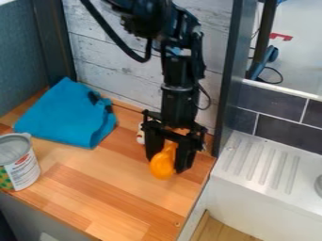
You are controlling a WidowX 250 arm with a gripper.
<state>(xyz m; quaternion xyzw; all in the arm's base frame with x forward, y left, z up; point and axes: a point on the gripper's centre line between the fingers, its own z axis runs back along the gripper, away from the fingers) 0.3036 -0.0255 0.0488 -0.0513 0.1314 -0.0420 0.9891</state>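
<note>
Two fingers of your gripper (166,164) pinch an orange, round-ended object (162,169) over the wooden counter (113,188), between the blue cloth (68,114) and white ridged drainboard (259,164).

Whitewashed plank wall (116,61), wooden countertop (113,188)

Bright, diffuse light falls on the wooden counter (119,200) and white sink (267,207), with soft, faint shadows.
</note>
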